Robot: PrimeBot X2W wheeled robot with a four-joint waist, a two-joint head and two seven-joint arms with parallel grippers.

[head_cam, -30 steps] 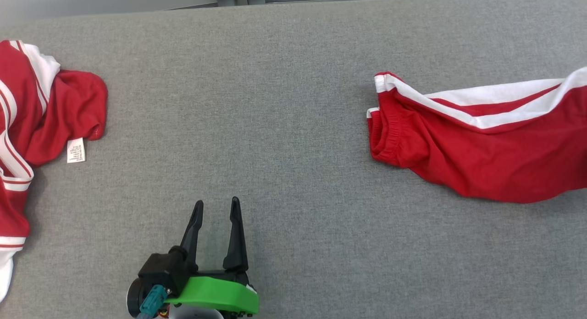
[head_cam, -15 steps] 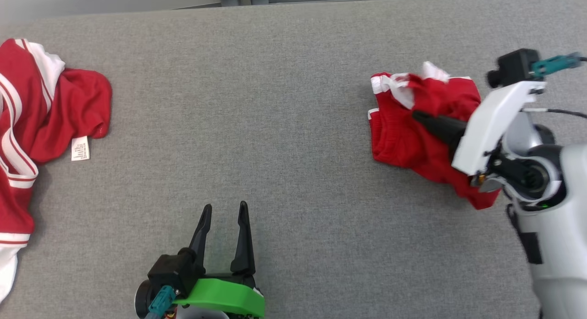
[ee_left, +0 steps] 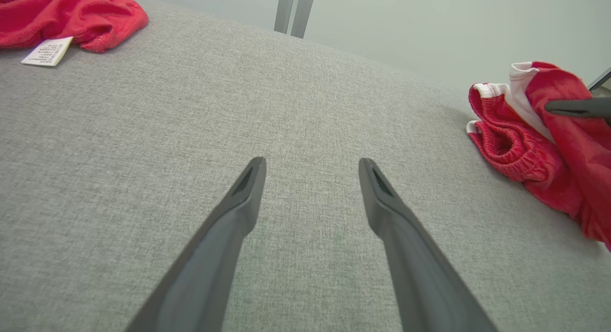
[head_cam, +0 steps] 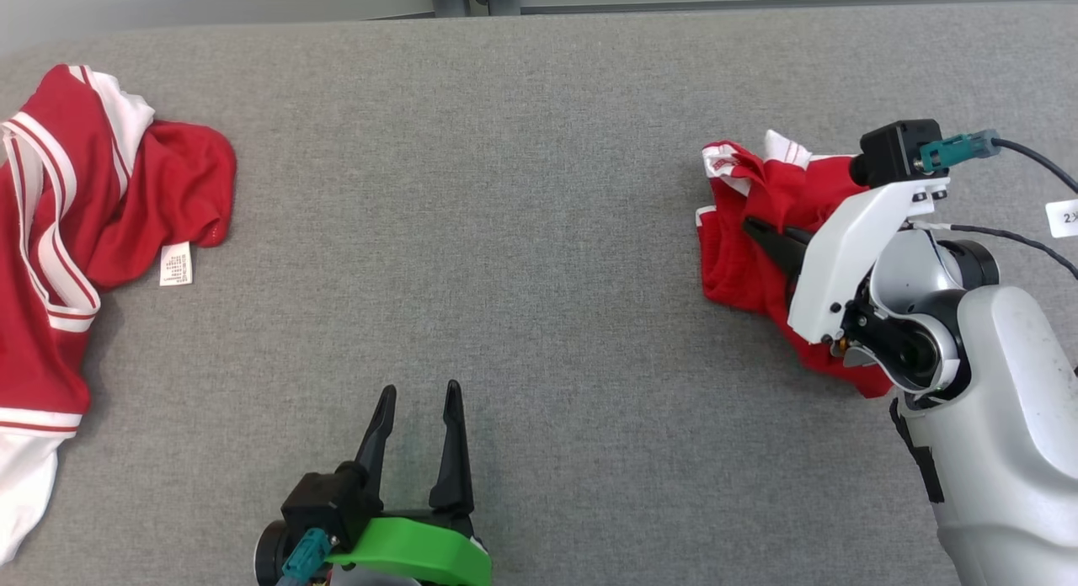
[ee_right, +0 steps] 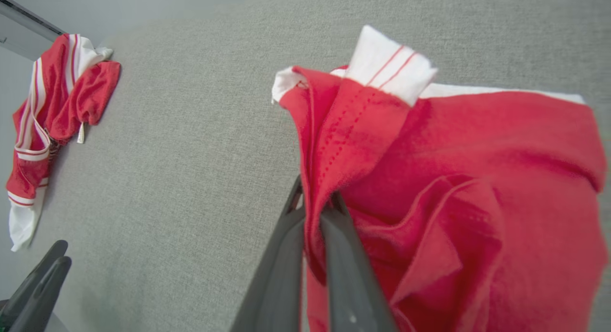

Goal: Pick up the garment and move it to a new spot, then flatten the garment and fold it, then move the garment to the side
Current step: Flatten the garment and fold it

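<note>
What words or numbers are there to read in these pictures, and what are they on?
"2" and then what looks like an X, cut off by the picture's edge: on the small white tag at the right edge of the head view.
Care label on the red and white garment at the left: printed lines, too small to read.

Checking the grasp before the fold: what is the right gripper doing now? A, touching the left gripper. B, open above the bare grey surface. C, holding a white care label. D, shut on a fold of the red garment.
D: the right wrist view shows the right gripper pinched shut on a fold of the red garment.
</note>
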